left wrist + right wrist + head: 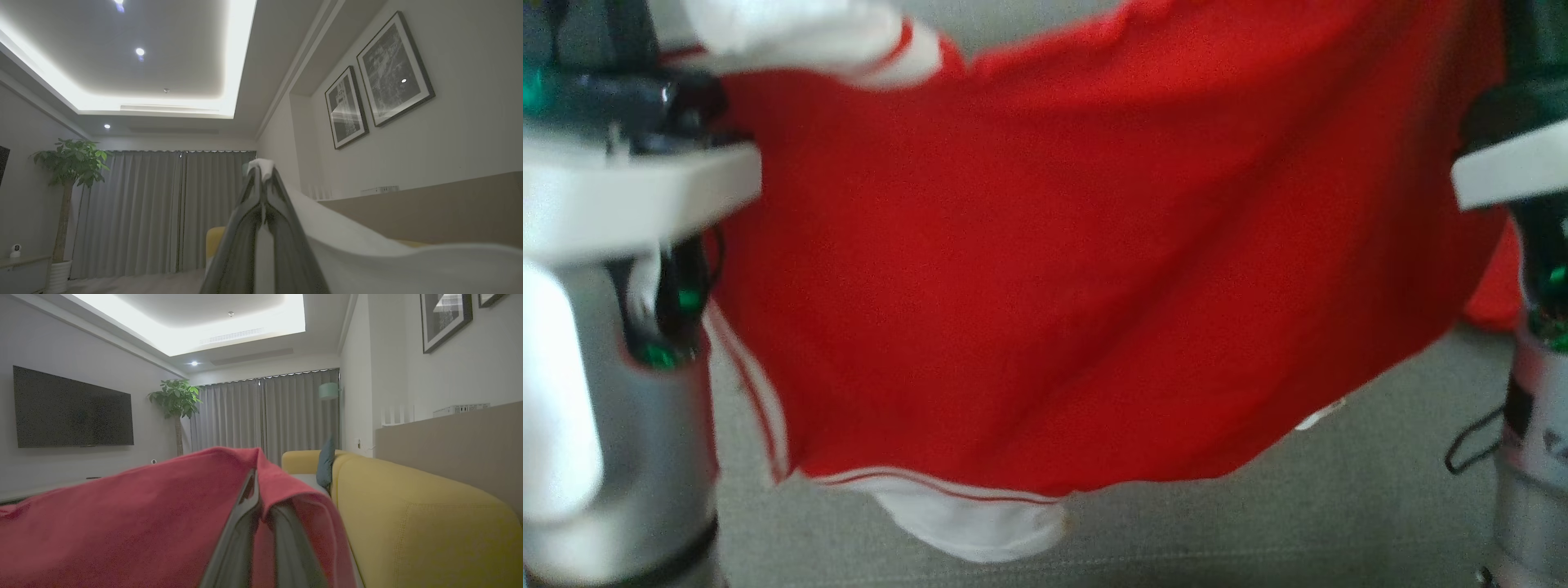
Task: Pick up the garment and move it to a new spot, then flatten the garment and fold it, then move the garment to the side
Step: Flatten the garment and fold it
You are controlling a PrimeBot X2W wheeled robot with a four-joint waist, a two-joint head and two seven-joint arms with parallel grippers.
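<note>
The garment [1054, 269], a red jersey with white striped sleeves, hangs spread in the air between my two arms, its plain red side facing the head camera. One white sleeve [972, 523] dangles at the bottom, another [833, 41] sits at the upper left. In the left wrist view my left gripper [263, 171] is shut on white sleeve fabric [367, 253]. In the right wrist view my right gripper [257, 477] is shut on a red edge of the garment [143, 522], which drapes over the fingers. The number and lettering are hidden.
A grey surface [1339, 506] lies below the hanging cloth. A yellow sofa [408, 514] with a teal cushion [325, 463] stands to the right of the right gripper. A wall television [73, 408], a plant [69, 163] and grey curtains [163, 208] stand farther off.
</note>
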